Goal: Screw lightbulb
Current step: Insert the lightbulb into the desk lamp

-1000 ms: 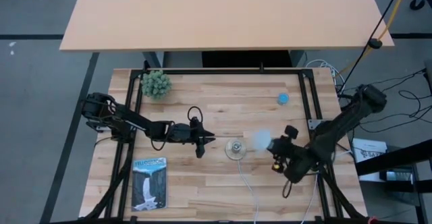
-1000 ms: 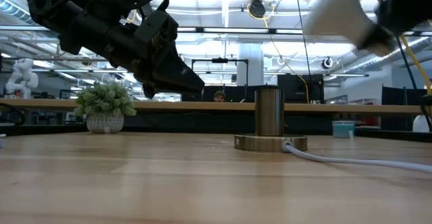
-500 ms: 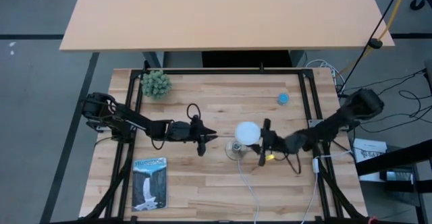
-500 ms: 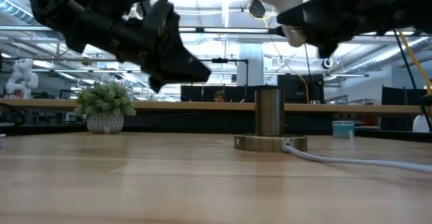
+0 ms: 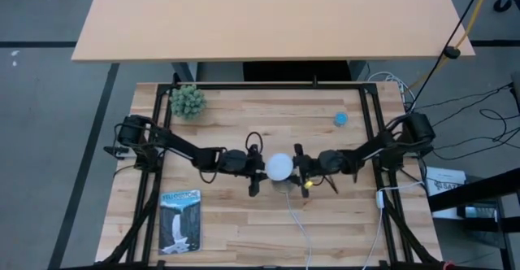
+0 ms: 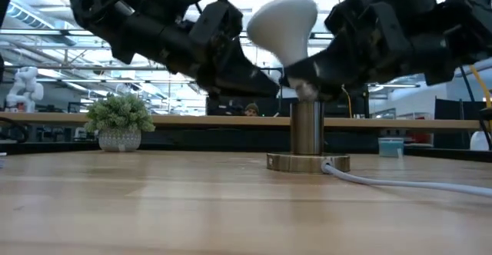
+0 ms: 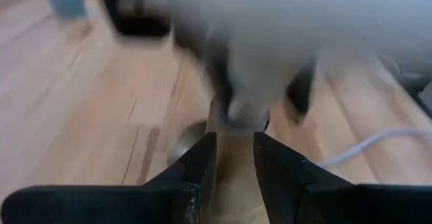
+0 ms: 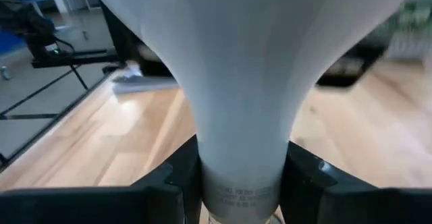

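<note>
Lightbulb clamped in right gripper (above socket).

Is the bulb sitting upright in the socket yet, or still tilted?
Tilted. In the low view the lightbulb leans left, its base just above the socket, clamped at the neck by the right gripper.

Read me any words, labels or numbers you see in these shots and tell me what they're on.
Nothing can be read.
Lightbulb, held at its neck by the right gripper: small grey print near the base, too small and blurred.
Booklet on the table: cover picture only, no legible text.
</note>
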